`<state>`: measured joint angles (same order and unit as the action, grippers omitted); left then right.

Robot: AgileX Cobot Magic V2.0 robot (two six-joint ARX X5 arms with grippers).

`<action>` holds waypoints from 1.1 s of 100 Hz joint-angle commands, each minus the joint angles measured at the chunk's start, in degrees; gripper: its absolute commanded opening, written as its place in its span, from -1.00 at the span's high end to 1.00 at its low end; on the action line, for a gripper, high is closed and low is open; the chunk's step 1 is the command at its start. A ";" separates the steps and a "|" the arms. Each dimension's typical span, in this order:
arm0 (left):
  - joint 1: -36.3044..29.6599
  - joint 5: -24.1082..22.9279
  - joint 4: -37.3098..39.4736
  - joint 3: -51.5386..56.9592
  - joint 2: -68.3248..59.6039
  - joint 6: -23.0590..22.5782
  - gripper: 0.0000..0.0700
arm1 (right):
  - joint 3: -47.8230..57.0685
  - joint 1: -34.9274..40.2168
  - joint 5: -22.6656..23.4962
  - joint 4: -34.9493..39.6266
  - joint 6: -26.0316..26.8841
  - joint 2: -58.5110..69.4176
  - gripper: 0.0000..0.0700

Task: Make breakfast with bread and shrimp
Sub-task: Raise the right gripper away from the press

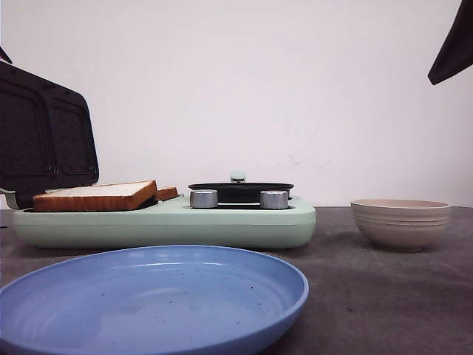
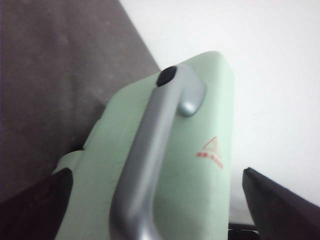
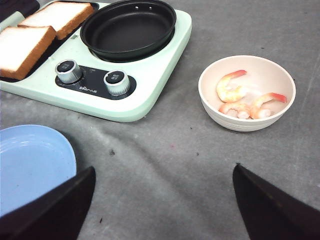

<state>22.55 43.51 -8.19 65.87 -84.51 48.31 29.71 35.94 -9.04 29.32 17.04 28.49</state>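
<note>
Left gripper point(image 2: 155, 210) sat open, jaws straddling the lid handle point(image 2: 150, 150), not clamped. Right gripper point(image 3: 160, 200) hung open and empty; shrimp point(image 3: 246, 100) in the bowl point(image 3: 220, 117) lay beyond its jaws, bread point(image 3: 25, 47) on the sandwich plate beside the pan point(image 3: 129, 25). Risk: lid dropped onto bread if the handle slipped.

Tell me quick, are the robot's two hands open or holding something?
Left gripper: open, straddling the grey handle of the mint-green lid.
Right gripper: open, holding nothing.
</note>
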 commanded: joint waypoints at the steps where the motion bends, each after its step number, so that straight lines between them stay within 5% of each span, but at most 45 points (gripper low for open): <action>1: -0.13 0.37 0.81 1.22 -1.62 1.55 -0.64 | 0.35 0.39 -0.04 -0.46 1.05 0.22 -0.52; 21: -0.42 -0.39 1.92 1.22 -1.90 1.49 -0.07 | 0.35 0.39 -0.07 -0.46 2.08 0.22 -0.52; 46: -0.85 -0.44 1.79 1.22 -2.05 0.52 0.05 | 0.35 0.39 -0.09 -0.46 2.54 0.22 -0.52; 57: -1.11 -0.52 1.79 1.22 -2.12 0.31 0.47 | 0.35 0.39 -0.09 -0.46 2.80 0.22 -0.52; 68: -1.27 -0.66 1.77 1.22 -2.12 0.15 0.56 | 0.35 0.39 -0.09 -0.46 3.48 0.22 -0.52; 79: -1.31 -0.66 1.79 1.22 -2.12 0.07 0.99 | 0.35 0.39 -0.09 -0.46 3.58 0.22 -0.52; 110: -2.23 -0.63 1.75 1.22 -2.12 -1.64 0.99 | 0.35 0.39 -0.07 -0.44 4.00 0.22 -0.52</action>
<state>20.84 42.37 -7.22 65.93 -85.93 47.53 29.71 35.94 -9.06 29.32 20.03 28.49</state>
